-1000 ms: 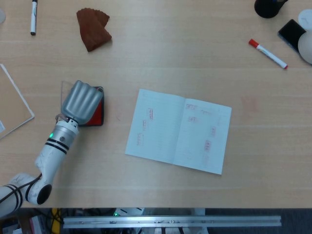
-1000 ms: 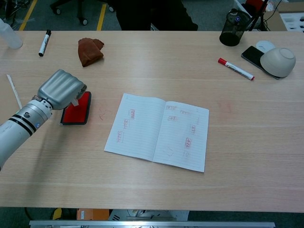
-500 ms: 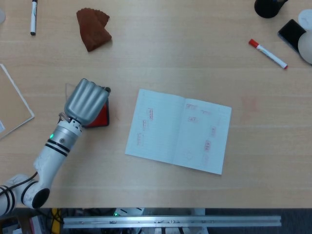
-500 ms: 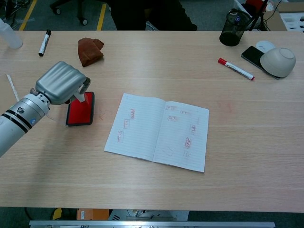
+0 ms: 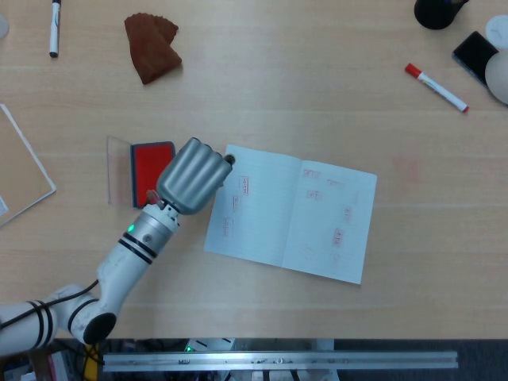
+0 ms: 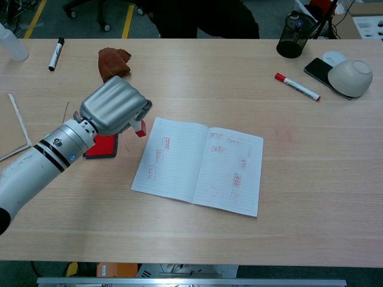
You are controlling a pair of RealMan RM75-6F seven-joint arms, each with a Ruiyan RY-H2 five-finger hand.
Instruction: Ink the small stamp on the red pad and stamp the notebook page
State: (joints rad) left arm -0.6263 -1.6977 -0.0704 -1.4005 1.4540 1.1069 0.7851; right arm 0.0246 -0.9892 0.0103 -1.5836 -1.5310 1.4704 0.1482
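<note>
Small red-faced stamp (image 6: 141,128) sits pinched in your left hand (image 6: 115,106), light and hard. Keep holding its top. Open white paper notebook (image 6: 200,165) lies just right of that hand.

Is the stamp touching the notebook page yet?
No, in the chest view the stamp in the left hand hangs just off the notebook's left edge.

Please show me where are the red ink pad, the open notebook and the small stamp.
red ink pad (image 5: 149,163), head view, on its red surface.
open notebook (image 6: 179,167), chest view, on the left page.
small stamp (image 6: 140,129), chest view, on its red end below the left hand (image 6: 114,106).
</note>
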